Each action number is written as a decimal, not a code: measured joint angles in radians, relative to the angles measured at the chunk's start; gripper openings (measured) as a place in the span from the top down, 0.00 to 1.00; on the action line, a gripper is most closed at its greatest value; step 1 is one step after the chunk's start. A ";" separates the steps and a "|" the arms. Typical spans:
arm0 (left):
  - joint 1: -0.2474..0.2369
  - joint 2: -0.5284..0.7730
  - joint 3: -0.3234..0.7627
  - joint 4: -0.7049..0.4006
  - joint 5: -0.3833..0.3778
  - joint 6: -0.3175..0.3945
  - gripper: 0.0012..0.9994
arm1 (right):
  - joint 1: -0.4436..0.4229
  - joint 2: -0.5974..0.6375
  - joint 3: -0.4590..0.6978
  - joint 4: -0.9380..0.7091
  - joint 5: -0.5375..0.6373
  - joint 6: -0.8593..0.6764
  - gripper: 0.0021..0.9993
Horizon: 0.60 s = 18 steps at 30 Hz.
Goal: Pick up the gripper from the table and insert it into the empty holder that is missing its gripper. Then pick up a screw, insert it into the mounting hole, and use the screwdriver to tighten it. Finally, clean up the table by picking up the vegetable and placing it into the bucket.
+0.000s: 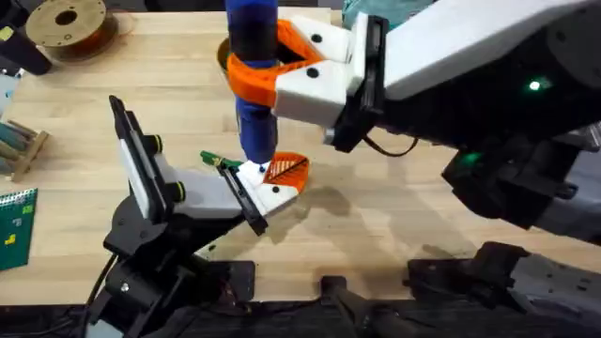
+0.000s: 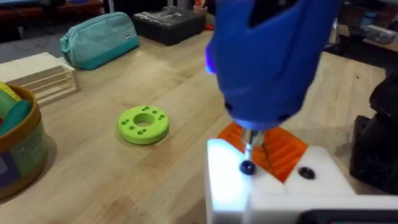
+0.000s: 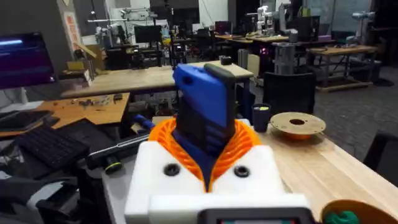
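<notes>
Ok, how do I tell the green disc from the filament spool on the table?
The green disc is lime; the filament spool is tan. The disc has a ring of small holes; the spool shows amber filament under its top flange. Both are round and lie flat, with a centre hole.

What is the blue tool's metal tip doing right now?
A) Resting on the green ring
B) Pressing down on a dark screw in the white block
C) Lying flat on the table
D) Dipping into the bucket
B: in the left wrist view the screwdriver stands upright with its bit on a dark screw in the white holder, held by the right gripper; the green ring lies apart.
</notes>
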 joint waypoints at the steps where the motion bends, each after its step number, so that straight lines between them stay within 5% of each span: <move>1: 0.000 0.000 0.000 0.000 0.000 0.000 0.99 | 0.000 0.001 0.000 0.000 0.000 -0.004 0.97; 18: 0.000 0.000 0.000 0.000 0.000 0.000 0.99 | 0.000 0.001 0.000 -0.026 0.000 -0.022 0.97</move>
